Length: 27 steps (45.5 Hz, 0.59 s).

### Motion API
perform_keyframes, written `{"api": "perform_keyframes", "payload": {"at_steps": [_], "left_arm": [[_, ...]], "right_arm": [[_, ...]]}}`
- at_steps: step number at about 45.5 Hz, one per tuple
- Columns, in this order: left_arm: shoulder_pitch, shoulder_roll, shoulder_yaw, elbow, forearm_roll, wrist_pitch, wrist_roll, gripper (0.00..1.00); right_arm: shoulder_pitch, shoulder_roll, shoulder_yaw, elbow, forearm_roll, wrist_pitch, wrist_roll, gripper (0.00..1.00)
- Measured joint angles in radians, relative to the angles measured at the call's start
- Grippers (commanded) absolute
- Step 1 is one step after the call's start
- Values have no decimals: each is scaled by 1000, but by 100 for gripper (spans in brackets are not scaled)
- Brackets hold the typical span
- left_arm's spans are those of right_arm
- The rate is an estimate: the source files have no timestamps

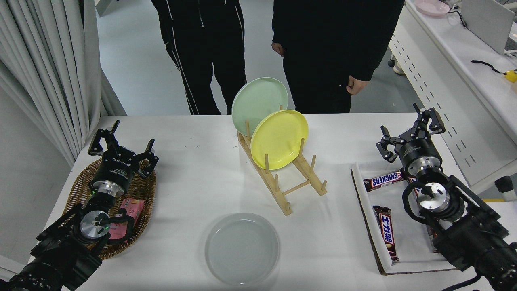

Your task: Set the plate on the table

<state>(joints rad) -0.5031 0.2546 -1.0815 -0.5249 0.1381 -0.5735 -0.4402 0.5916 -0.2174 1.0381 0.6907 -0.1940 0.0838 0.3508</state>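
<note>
The light grey plate [241, 248] lies flat on the white table [194, 178] near the front edge, in the middle. My right gripper [412, 130] is open and empty, held above the far end of the white tray at the right, well away from the plate. My left gripper [121, 146] is open and empty, parked at the lower left over the wicker basket.
A wooden rack [282, 178] at mid-table holds a pale green plate [258, 101] and a yellow plate [279, 138] upright. A white tray [359, 182] at the right holds candy bars. A wicker basket [145, 194] holds a pink packet. Two people stand at the far side.
</note>
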Motion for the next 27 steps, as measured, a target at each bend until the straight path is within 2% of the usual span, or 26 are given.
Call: {"api": "perform_keyframes", "payload": {"at_steps": [27], "left_arm": [[0, 0, 0, 0, 0, 0, 0, 100]], "right_arm": [[1, 14, -81, -20, -11, 40, 14, 100]]}}
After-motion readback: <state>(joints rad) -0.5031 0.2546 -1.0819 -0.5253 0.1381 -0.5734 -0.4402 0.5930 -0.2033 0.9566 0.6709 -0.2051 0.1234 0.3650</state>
